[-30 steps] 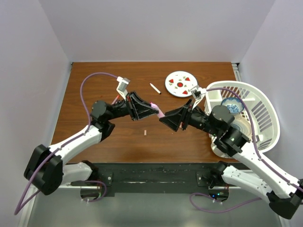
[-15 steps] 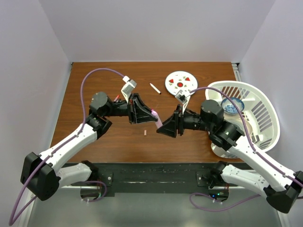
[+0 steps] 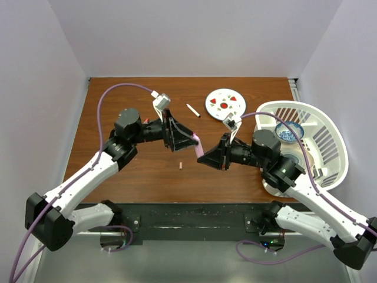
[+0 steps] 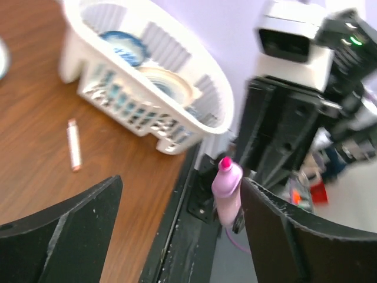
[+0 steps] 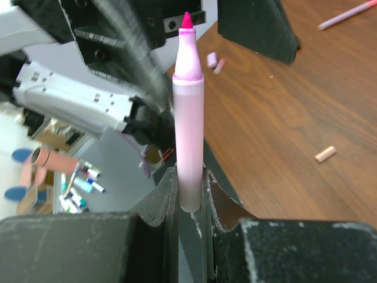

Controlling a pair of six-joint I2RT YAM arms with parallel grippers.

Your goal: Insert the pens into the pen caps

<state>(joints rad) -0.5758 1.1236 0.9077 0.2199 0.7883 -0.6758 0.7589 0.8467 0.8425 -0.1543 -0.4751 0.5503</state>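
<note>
Brown wood of the table [image 3: 100, 118] lies bare along its left edge but for two small pink pieces, so little threatens there.

The trouble sits in the middle. The left gripper [image 4: 181, 180] stands with its jaws spread wide and grips nothing, yet the two fingers flank the pink marker [image 5: 188, 118] closely. Any sideways drift of either arm could knock the barrel or smear its bright pink tip on a pad. The right gripper [image 5: 189, 183] is clamped on the marker's lower end only, tip outward and raised above the table's middle. With so short a hold, I judge that a nudge could pivot the marker or pull it loose.

A small cap [image 3: 181, 165] lies flat on the wood below the two grippers, toward the near edge. It looks short and light, and a clumsy pinch could flick it off that edge. Whether it fits this marker I cannot tell from above.

A thin pen [image 3: 192, 110] lies toward the far edge, just beside the white plate [image 3: 224, 105], so a reach there risks shoving both. The white basket [image 3: 330, 147] fills the right edge, close behind the right arm's elbow, and a backward swing could bump it.

For moving room, the left half and far-left corner offer the most freedom. The strip along the near edge is open around the cap. The far-right corner and right edge are crowded.
</note>
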